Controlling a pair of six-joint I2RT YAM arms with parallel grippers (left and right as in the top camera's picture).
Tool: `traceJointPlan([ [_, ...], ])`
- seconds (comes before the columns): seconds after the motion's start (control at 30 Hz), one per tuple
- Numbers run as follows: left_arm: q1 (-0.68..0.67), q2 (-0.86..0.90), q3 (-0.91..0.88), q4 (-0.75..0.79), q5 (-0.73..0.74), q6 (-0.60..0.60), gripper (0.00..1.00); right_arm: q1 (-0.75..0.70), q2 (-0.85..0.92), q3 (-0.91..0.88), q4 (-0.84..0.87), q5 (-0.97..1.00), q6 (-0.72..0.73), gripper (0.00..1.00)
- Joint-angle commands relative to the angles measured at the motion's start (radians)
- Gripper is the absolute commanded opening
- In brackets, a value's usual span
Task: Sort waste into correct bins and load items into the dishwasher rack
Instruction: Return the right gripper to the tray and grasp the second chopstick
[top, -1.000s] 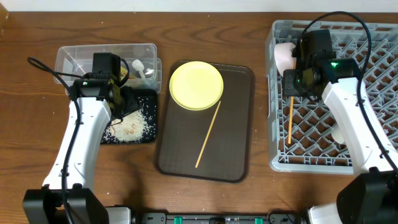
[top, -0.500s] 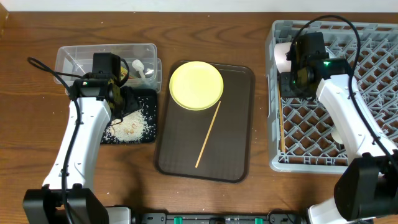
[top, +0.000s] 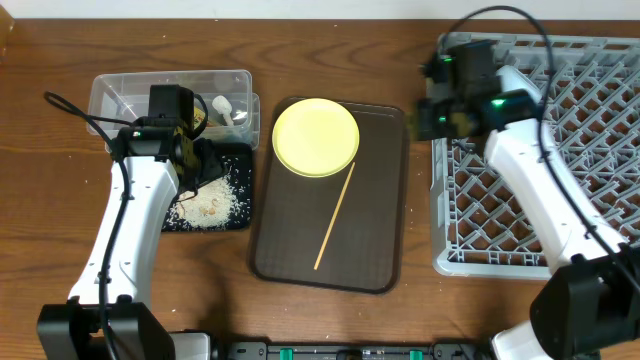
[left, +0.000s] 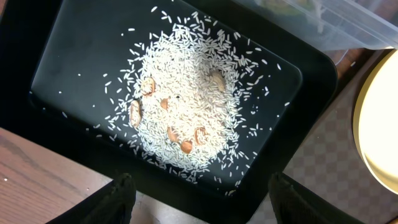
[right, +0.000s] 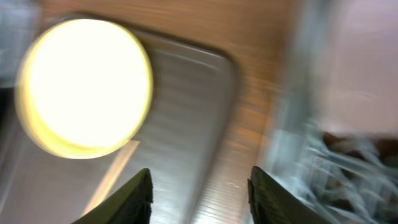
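My left gripper (top: 205, 165) hangs open and empty over the black tray (left: 74, 62), which holds a pile of rice-like scraps (left: 186, 93). Behind it stands the clear tub (top: 130, 90) with a white spoon (top: 228, 108) inside. The yellow plate (top: 316, 137) and one chopstick (top: 336, 215) lie on the brown serving tray (top: 380, 250). My right gripper (top: 428, 118) is open and empty over the gap between that tray and the grey rack (top: 560, 200). The blurred right wrist view shows the plate (right: 84, 87), the chopstick (right: 112, 174) and the rack's edge (right: 323, 155).
Bare wooden table (top: 420, 200) shows in the narrow strip between the brown tray and the rack. The plate's rim (left: 385, 124) lies just right of the black tray. A cable loops above the right arm over the rack.
My right gripper opened, let go of the chopstick over the rack, and swung left to the rack's left edge. The left arm has not moved.
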Motion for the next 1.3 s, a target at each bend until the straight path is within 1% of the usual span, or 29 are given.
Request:
traceJointPlan([
  [0.0, 0.004, -0.004, -0.001, -0.003, -0.019, -0.003, 0.72, 0.101, 0.014, 0.019, 0.024, -0.075, 0.038, 0.52],
  [0.2, 0.004, -0.004, -0.001, -0.003, -0.019, -0.003, 0.72, 0.270, 0.095, 0.018, -0.002, 0.038, 0.174, 0.53],
  [0.3, 0.004, -0.004, -0.001, -0.003, -0.019, -0.002, 0.72, 0.325, 0.163, 0.018, -0.022, 0.054, 0.232, 0.53],
  [0.47, 0.004, -0.004, -0.001, -0.003, -0.019, -0.002, 0.72, 0.381, 0.278, 0.018, -0.029, 0.053, 0.278, 0.53],
  [0.57, 0.004, -0.004, -0.001, -0.003, -0.019, -0.002, 0.72, 0.394, 0.328, 0.018, -0.037, 0.053, 0.280, 0.53],
  [0.73, 0.004, -0.004, -0.001, -0.003, -0.019, -0.002, 0.72, 0.395, 0.380, 0.018, -0.072, 0.057, 0.298, 0.48],
  [0.9, 0.004, -0.004, -0.001, -0.003, -0.019, -0.003, 0.72, 0.390, 0.412, 0.018, -0.094, 0.066, 0.299, 0.35],
  [1.0, 0.004, -0.004, -0.001, -0.003, -0.019, -0.003, 0.72, 0.372, 0.413, 0.018, -0.123, 0.125, 0.321, 0.24],
  [1.03, 0.004, -0.004, -0.001, -0.003, -0.019, -0.002, 0.72, 0.365, 0.412, 0.019, -0.126, 0.134, 0.321, 0.21],
  [1.17, 0.004, -0.004, -0.001, -0.003, -0.019, -0.002, 0.72, 0.323, 0.412, 0.021, -0.127, 0.140, 0.320, 0.03],
  [1.27, 0.004, -0.004, -0.001, -0.003, -0.019, -0.003, 0.72, 0.285, 0.401, 0.025, -0.139, 0.139, 0.312, 0.02],
])
